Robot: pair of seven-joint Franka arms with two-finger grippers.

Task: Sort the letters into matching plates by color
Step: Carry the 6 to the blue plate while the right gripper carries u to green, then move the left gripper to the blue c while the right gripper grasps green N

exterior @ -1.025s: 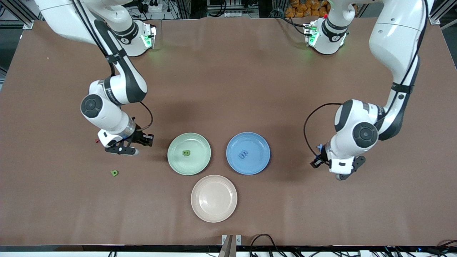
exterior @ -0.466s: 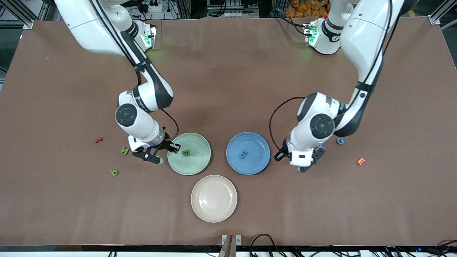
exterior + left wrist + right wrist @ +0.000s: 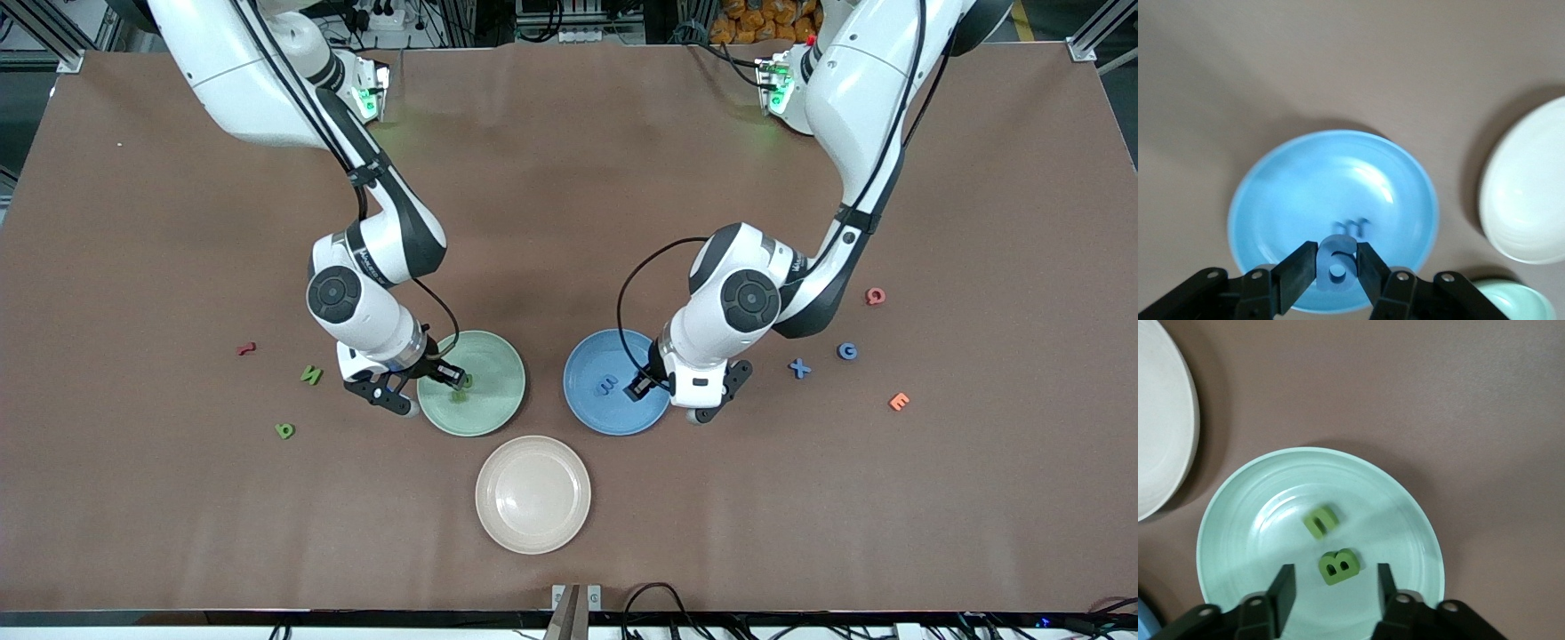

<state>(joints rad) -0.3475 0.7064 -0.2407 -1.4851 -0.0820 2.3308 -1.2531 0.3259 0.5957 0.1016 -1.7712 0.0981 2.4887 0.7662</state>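
My right gripper [image 3: 452, 375] [image 3: 1335, 577] hangs open over the mint green plate [image 3: 491, 407] [image 3: 1251, 540]. Two dark green letters lie in that plate below it: a B [image 3: 1338, 566] and a smaller piece [image 3: 1321, 521]. My left gripper [image 3: 642, 388] [image 3: 1337, 253] is shut on a blue 6 [image 3: 1337, 261] over the blue plate's [image 3: 594, 414] [image 3: 1291, 193] edge. One blue letter [image 3: 607, 384] [image 3: 1353, 228] lies in that plate. Loose green letters [image 3: 310, 374] [image 3: 284, 430] lie toward the right arm's end. A blue X [image 3: 799, 368] and a blue round letter [image 3: 847, 351] lie toward the left arm's end.
A cream plate [image 3: 533, 524] sits nearer the front camera than the two coloured plates. A red letter [image 3: 246, 348] lies beside the loose green ones. An orange E [image 3: 899, 401] and a red letter [image 3: 876, 296] lie near the blue ones.
Both arms swung in from beside the plates to over them. The right gripper opened and a second green letter now lies in the green plate. The left gripper stayed shut.
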